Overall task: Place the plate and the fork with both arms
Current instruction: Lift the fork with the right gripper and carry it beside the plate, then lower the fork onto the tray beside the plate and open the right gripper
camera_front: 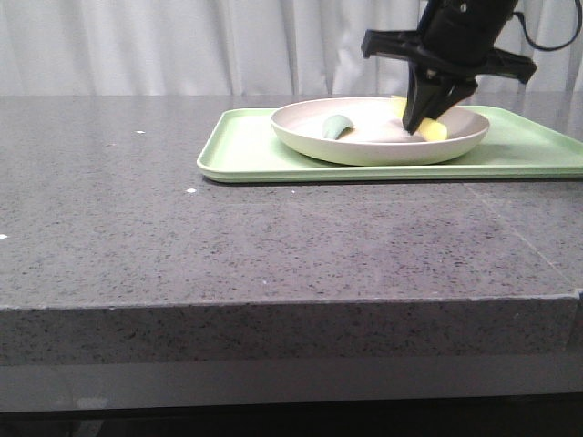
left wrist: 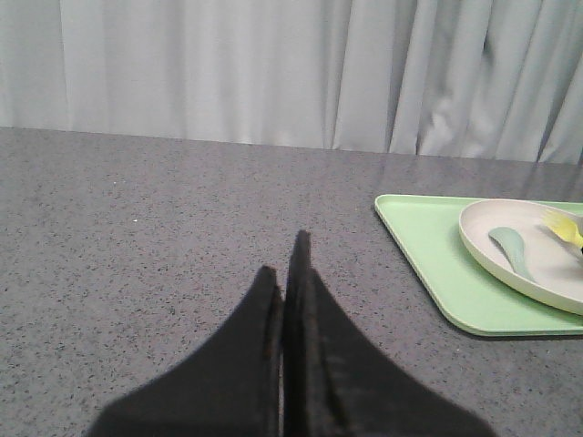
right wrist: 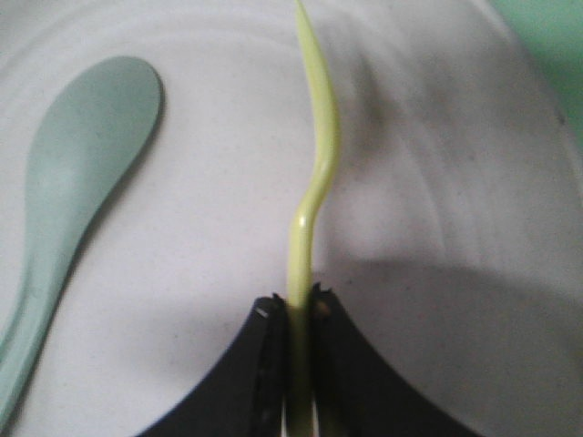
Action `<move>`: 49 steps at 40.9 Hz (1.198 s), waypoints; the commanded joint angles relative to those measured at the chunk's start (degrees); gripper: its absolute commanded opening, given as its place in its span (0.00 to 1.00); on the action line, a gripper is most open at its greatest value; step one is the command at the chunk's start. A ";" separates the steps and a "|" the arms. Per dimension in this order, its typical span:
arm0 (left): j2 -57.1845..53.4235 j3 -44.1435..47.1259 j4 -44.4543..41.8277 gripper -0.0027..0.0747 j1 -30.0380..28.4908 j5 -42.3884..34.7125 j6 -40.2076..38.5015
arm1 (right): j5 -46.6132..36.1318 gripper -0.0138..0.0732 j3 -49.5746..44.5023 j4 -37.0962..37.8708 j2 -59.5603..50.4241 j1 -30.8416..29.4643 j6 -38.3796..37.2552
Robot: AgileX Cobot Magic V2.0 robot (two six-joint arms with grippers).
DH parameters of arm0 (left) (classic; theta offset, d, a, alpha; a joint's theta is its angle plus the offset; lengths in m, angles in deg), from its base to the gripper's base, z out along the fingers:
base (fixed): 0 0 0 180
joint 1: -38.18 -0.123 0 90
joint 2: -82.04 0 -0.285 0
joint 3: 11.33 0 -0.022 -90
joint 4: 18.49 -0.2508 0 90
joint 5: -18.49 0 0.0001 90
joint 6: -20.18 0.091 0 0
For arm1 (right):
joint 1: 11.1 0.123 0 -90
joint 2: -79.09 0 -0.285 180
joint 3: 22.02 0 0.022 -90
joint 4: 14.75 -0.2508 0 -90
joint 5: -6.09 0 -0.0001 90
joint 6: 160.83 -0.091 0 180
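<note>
The cream plate sits on the light-green tray at the back right of the table. My right gripper reaches down into the plate and is shut on the pale-yellow fork, seen edge-on between the fingertips in the right wrist view; the fork also shows as yellow in the front view. The plate's floor fills the right wrist view. My left gripper is shut and empty over bare table, left of the tray. The plate and fork also show in the left wrist view.
A grey-green spoon lies in the plate's left half, also seen in the right wrist view and the left wrist view. The dark speckled table spreads in front; a white curtain hangs behind.
</note>
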 commanded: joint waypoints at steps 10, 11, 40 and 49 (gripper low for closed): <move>0.58 -1.54 -0.03 0.01 -0.07 -4.70 -0.06 | 2.57 0.20 7.67 2.74 -5.73 -5.41 0.15; 0.58 -1.54 -0.03 0.01 -0.07 -4.70 -0.06 | 2.94 0.20 7.67 3.35 -5.73 -6.07 0.15; 0.58 -1.54 -0.03 0.01 -0.07 -4.70 -0.06 | 6.97 0.20 7.38 8.04 1.31 -12.08 0.43; 0.58 -1.54 -0.03 0.01 -0.07 -4.70 -0.06 | 7.36 0.38 7.38 8.04 1.82 -12.08 0.68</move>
